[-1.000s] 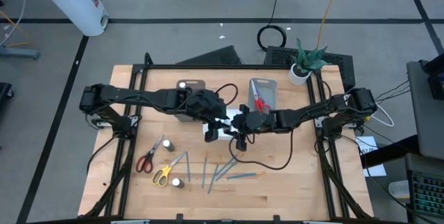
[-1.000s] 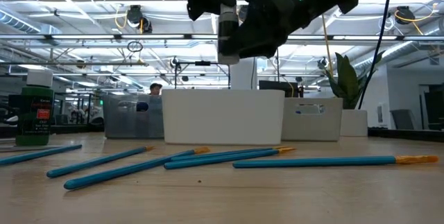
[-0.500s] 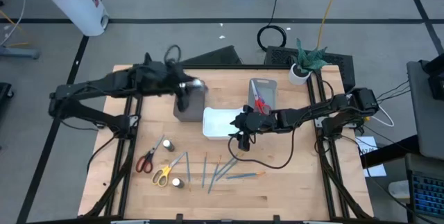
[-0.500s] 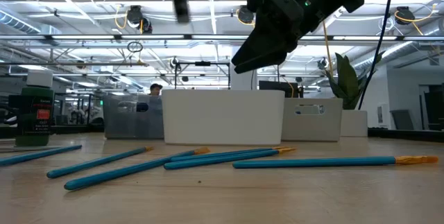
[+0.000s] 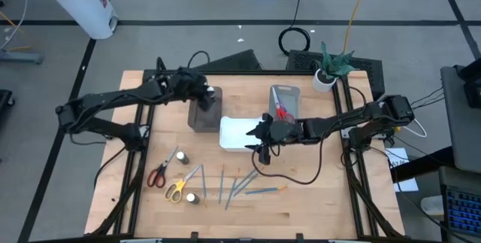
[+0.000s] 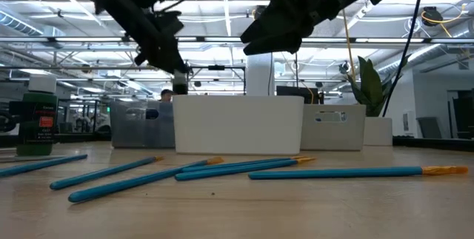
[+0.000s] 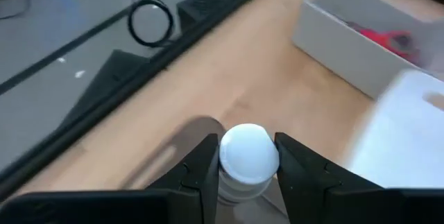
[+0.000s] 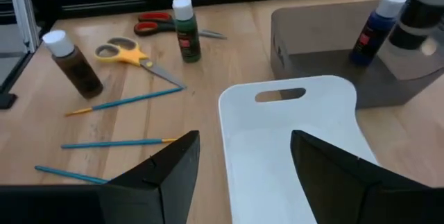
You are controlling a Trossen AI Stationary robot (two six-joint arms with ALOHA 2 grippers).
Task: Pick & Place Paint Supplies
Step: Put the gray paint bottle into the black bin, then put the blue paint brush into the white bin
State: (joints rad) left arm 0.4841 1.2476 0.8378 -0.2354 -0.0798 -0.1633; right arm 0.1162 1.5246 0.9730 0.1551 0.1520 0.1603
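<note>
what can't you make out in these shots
- Body of the paint bottle held by the left gripper: left wrist view, hidden by its own white cap and the fingers.
- Inside of the brown tray: high view, covered by the left arm.
- Brush bristles: high view, too small.

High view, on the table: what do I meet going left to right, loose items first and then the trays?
Red scissors → yellow scissors → bottle → teal brushes; then brown tray, with the left gripper holding a bottle over it → white tray → right gripper → grey tray.
</note>
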